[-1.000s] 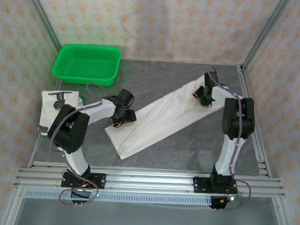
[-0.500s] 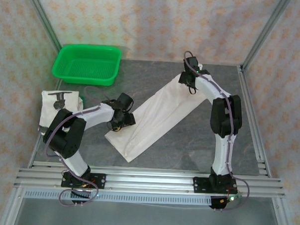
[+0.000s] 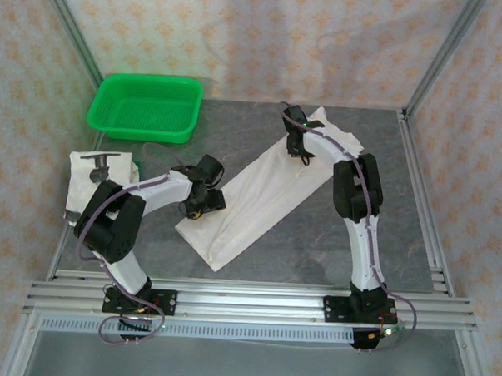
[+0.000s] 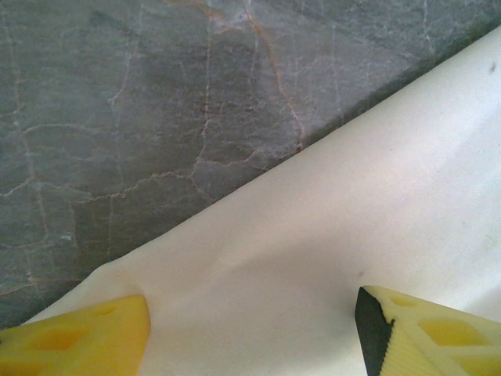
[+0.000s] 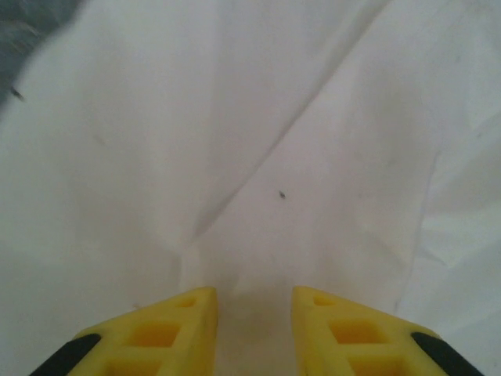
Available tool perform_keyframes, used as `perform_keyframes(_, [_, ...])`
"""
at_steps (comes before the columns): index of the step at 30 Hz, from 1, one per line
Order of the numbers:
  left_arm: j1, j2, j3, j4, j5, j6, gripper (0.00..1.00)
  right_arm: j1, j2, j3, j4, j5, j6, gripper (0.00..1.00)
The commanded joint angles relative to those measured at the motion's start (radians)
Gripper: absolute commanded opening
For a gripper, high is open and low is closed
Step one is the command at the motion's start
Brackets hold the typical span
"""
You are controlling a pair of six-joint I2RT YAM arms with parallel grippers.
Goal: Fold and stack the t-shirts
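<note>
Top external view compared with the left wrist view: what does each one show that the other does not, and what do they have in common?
From above: the green basket at the far left, a folded t-shirt with a dark mark near the table's left edge, and the right gripper at the far end of the long t-shirt. From the left wrist: the left gripper up close, its yellow fingers wide apart over the cloth's edge, and fine veins in the surface. Shared: the long t-shirt and the grey table.

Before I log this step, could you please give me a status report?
Left fingers open over the t-shirt. Right fingers narrow at its far end, grip unclear. Green basket stands apart.
</note>
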State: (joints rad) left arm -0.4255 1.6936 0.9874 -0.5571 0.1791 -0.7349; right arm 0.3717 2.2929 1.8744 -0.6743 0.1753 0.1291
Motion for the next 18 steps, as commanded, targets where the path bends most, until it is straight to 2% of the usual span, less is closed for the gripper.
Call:
perform_keyframes(1, [0.005,0.02,-0.007,-0.03,-0.013,-0.003,0.71,-0.013,0.001,0.03,-0.079,-0.008,-0.011,0.31])
perform_keyframes(3, [0.005,0.021,-0.007,-0.026,-0.01,-0.002,0.71,-0.013,-0.003,0.023,-0.086,-0.009,-0.016,0.3])
perform_keyframes(8, [0.005,0.025,0.001,-0.029,-0.008,0.006,0.71,-0.021,-0.031,0.009,-0.11,0.035,-0.01,0.0])
perform_keyframes(14, [0.006,0.017,-0.005,-0.026,-0.008,-0.001,0.71,-0.031,-0.131,-0.065,-0.08,0.05,0.009,0.0])
perform_keyframes(17, [0.005,0.014,-0.01,-0.023,-0.007,-0.006,0.71,-0.027,-0.186,-0.128,-0.022,-0.01,0.017,0.0])
perform_keyframes(18, [0.005,0.013,-0.013,-0.021,-0.007,-0.007,0.71,-0.022,-0.196,-0.137,-0.014,-0.023,0.019,0.08])
